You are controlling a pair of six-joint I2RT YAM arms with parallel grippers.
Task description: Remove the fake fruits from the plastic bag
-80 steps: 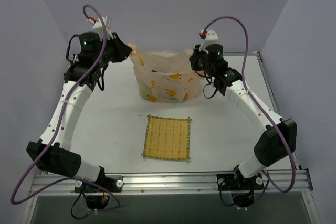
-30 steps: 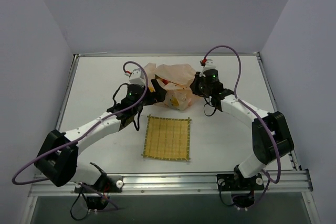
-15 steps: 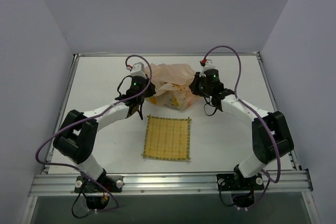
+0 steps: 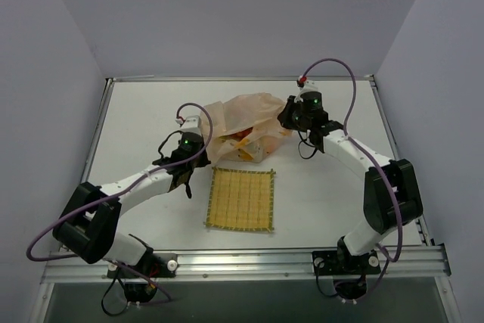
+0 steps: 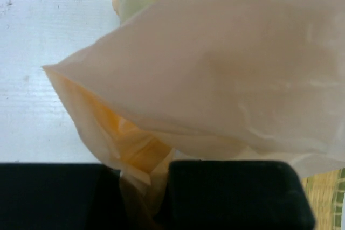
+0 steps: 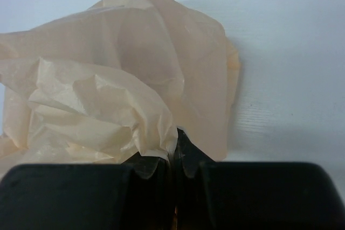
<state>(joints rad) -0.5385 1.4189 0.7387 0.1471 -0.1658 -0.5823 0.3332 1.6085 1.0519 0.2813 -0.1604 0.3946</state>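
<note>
The peach-orange plastic bag point(image 4: 246, 119) lies crumpled on the table behind the yellow mat. Something red point(image 4: 240, 135) shows inside its front; I cannot tell which fruit it is. The pear and mango are hidden. My left gripper point(image 4: 210, 132) is shut on the bag's left edge; in the left wrist view the bag point(image 5: 215, 74) fills the frame with a fold pinched between the pads. My right gripper point(image 4: 288, 116) is shut on the bag's right edge; in the right wrist view the bag point(image 6: 124, 95) bunches at the closed fingertips point(image 6: 186, 157).
A yellow woven square mat point(image 4: 241, 198) lies flat in front of the bag. The table's metal rail point(image 4: 242, 259) runs along the near edge, and grey walls enclose the left, back and right.
Both grippers brought the held bag down from a raised, spread position to the table. In the last half second the left gripper slid left and nearer, and the right shifted back a little.
</note>
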